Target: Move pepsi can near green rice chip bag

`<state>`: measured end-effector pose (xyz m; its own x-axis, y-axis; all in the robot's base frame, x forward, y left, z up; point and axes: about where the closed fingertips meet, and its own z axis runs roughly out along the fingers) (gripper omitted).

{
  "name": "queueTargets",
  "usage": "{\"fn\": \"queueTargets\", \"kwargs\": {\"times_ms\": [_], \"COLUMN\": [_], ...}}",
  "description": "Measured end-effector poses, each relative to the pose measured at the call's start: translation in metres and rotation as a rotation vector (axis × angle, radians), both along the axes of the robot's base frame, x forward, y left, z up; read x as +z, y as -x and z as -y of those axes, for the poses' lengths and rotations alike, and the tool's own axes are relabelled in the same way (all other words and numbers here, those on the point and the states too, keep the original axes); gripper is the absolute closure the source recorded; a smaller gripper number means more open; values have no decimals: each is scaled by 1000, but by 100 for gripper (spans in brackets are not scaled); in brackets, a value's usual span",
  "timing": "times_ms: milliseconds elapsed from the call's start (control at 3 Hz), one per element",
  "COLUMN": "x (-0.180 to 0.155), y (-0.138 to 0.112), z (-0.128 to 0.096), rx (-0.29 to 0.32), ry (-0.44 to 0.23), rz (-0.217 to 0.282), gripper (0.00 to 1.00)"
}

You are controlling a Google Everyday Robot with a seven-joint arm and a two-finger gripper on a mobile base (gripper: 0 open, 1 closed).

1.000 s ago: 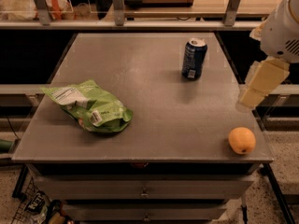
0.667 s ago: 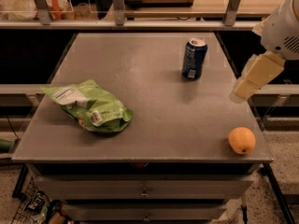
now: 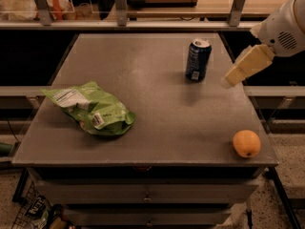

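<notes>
The pepsi can (image 3: 197, 59) is dark blue with a silver top and stands upright at the far right of the grey table (image 3: 167, 109). The green rice chip bag (image 3: 93, 109) lies flat near the table's left front, white nutrition panel facing up. My gripper (image 3: 229, 79) is cream-coloured and hangs from the white arm (image 3: 282, 27) over the table's right edge, just right of the can and apart from it. It holds nothing that I can see.
A round orange fruit (image 3: 246, 143) sits at the table's front right corner. A shelf rail with metal posts (image 3: 119, 6) runs behind the table. Drawers (image 3: 145, 194) are below the front edge.
My gripper has moved left, from beside the table's right edge to a spot closer to the can. The can, bag and orange have not moved.
</notes>
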<state>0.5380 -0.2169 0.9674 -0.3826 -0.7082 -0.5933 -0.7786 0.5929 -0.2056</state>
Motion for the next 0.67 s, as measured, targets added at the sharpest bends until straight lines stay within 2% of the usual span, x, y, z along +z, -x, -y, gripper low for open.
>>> {"fn": "queueTargets", "kwargs": {"times_ms": [333, 667], "x": [-11, -24], "y": [-25, -53], "z": [-7, -15], "rx": [-32, -69], "ry": [-86, -129], "rz": [0, 18], "gripper": [0, 0]}}
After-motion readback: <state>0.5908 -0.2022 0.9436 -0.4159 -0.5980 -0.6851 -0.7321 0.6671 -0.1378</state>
